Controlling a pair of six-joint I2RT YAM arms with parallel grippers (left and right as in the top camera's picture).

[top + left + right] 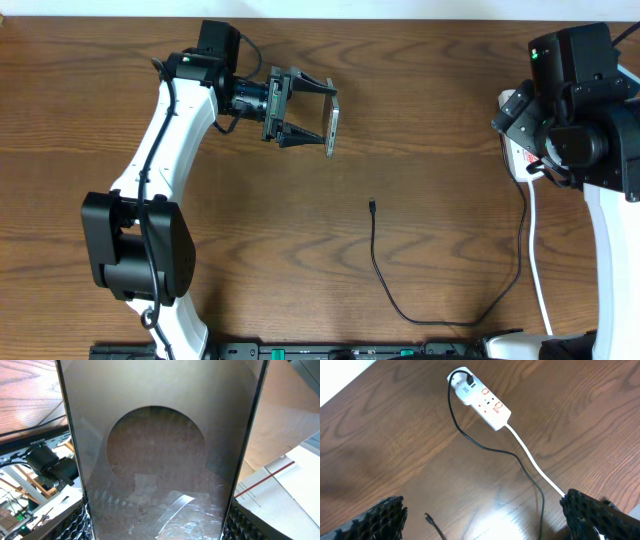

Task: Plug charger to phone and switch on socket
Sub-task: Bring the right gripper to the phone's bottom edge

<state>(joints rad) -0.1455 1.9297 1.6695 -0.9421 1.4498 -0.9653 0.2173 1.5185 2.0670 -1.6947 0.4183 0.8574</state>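
Overhead has the phone [334,128] held up on edge, grasped in the left gripper's [322,115] fingers, with the charger [371,207] tip lying loose on the desk [420,60] just below it, cable trailing round to the socket [482,402] at the right. Plugging in looks like the step at hand: the right gripper [485,520], fingers spread and empty, must fetch that tiny plug and line it up. Phone's port can't be made out; overhead, the right arm half hides the socket.
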